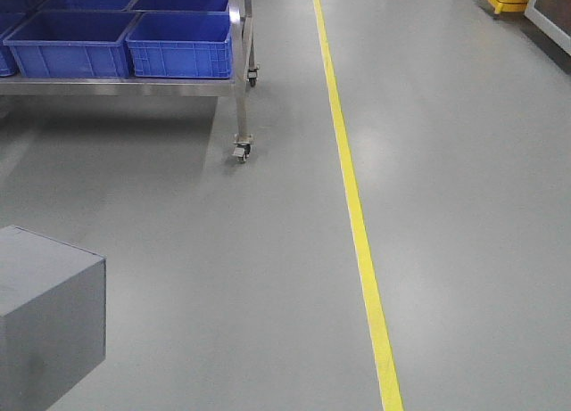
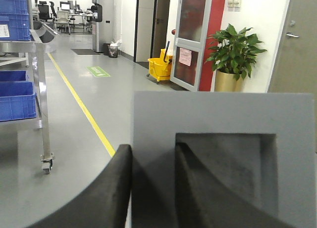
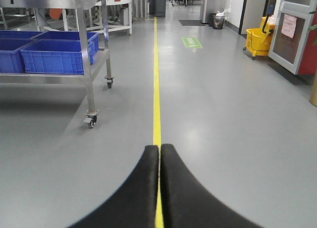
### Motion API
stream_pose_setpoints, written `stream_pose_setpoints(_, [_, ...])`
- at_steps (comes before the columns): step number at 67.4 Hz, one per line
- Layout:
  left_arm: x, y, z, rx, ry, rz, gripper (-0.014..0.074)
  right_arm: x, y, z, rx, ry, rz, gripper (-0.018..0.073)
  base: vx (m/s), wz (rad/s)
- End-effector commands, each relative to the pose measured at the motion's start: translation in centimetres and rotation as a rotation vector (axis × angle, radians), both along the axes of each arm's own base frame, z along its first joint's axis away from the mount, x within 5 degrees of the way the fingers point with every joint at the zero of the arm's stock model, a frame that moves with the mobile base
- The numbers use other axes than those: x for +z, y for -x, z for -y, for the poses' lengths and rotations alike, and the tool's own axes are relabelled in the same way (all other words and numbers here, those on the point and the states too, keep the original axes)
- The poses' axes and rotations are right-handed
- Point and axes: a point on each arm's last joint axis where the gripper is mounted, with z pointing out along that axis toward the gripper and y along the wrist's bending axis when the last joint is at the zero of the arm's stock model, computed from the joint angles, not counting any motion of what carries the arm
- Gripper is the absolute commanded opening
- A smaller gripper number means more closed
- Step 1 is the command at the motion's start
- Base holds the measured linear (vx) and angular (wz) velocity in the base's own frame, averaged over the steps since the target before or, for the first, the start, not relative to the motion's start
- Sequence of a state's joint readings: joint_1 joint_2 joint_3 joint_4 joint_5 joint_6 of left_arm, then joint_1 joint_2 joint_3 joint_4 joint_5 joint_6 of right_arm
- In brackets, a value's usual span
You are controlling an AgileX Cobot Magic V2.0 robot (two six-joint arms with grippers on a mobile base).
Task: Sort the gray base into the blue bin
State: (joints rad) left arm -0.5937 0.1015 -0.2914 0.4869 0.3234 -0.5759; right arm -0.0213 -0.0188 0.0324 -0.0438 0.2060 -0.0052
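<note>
I have the left gripper [image 2: 152, 154] clamped on the gray base [image 2: 223, 114], right gripper [image 3: 159, 150] pressed together and empty; pickup looks done, with the drop into the blue bin [image 1: 178, 61], well ahead-left of the jaws, yet to do.

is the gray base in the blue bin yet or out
Out. The left gripper is shut on a wall of the gray base, over the floor; the blue bin sits apart on the cart.

Yellow floor line [image 1: 355, 215], wheeled steel rack [image 1: 116, 86], yellow mop bucket [image 2: 159, 69], potted plant [image 2: 235, 50]
</note>
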Motion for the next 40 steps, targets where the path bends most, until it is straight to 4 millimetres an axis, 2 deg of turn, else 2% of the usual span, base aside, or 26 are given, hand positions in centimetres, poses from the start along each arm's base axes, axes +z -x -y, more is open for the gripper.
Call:
stream_pose_setpoints(1, [1.76, 0.32, 0.32, -0.052, 0.050, 0.100, -0.0008, 0.61, -0.03, 0.02, -0.003, 0.018, 0.081, -0.0005, 0.29, 0.01])
stream_pose_setpoints(40, [1.76, 0.32, 0.32, -0.052, 0.050, 0.100, -0.0008, 0.61, -0.03, 0.02, -0.003, 0.018, 0.081, -0.0005, 0.35, 0.03])
